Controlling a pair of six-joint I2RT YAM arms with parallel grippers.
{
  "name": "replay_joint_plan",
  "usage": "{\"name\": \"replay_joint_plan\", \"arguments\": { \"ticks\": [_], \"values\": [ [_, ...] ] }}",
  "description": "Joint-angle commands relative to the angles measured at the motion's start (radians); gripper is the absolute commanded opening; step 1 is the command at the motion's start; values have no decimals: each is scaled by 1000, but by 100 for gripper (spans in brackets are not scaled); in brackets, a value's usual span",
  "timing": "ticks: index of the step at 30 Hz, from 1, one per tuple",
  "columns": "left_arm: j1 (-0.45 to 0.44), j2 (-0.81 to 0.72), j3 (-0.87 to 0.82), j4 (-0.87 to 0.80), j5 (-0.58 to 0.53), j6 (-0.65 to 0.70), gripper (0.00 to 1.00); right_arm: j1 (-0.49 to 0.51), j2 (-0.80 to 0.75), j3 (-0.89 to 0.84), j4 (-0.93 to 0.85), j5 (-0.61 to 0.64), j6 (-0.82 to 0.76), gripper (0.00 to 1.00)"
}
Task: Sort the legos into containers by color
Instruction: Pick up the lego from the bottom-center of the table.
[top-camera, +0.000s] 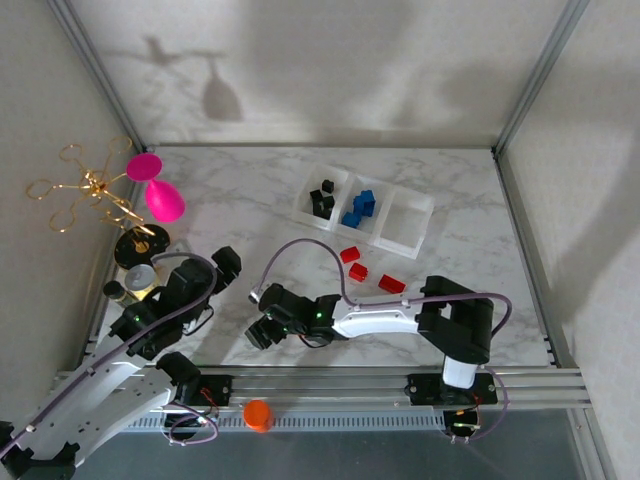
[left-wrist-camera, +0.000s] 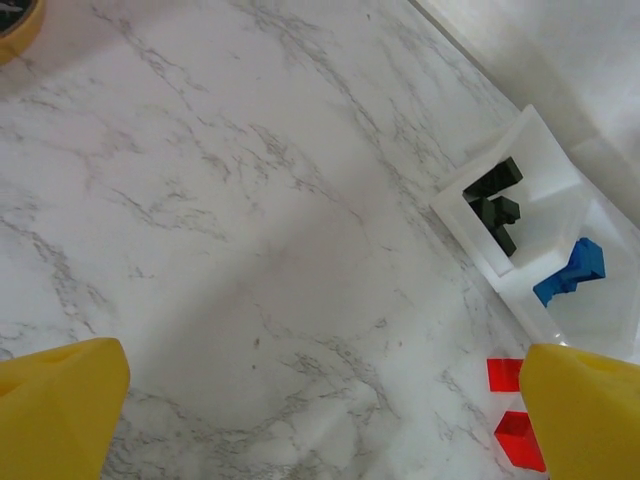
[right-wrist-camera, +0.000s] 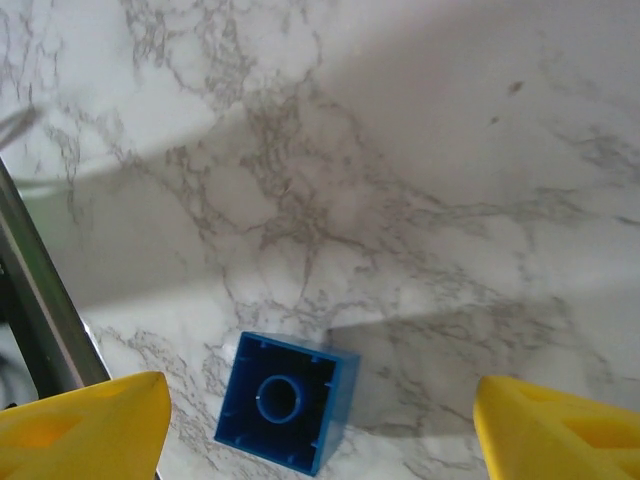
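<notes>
the right hand hangs released, fingers wide either side of an upturned blue brick low in its wrist view, probably lining up a grab bound for the tray upper centre overhead; the left hand gapes empty.

The left end effector hovers with its fingers spread wide. The right arm stretches leftward, and the right end effector points down, fingers parted, gripping nothing.

red bricks table centre, gold stand left edge
</notes>
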Motion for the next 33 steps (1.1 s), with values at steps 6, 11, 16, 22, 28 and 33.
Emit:
{"name": "replay_joint_plan", "arguments": {
  "ticks": [6, 11, 16, 22, 28, 33],
  "values": [
    [9, -18, 23, -80, -65, -54, 100, 35, 112, 104, -16, 32, -30, 77],
    [10, -26, 11, -65, -59, -55, 100, 36, 156, 136, -54, 68, -24, 66],
    [11, -23, 3, -55, -54, -52, 100, 35, 176, 150, -74, 75, -21, 54],
    [11, -22, -2, -39, -44, -51, 100, 35, 167, 148, -90, 85, -15, 42],
    [11, -16, 0, -18, -23, -41, 100, 25, 132, 155, -118, 80, -2, 29],
    [11, -1, -2, 16, -4, -28, 100, -14, 62, 144, -143, 63, 33, 25]
  ]
}}
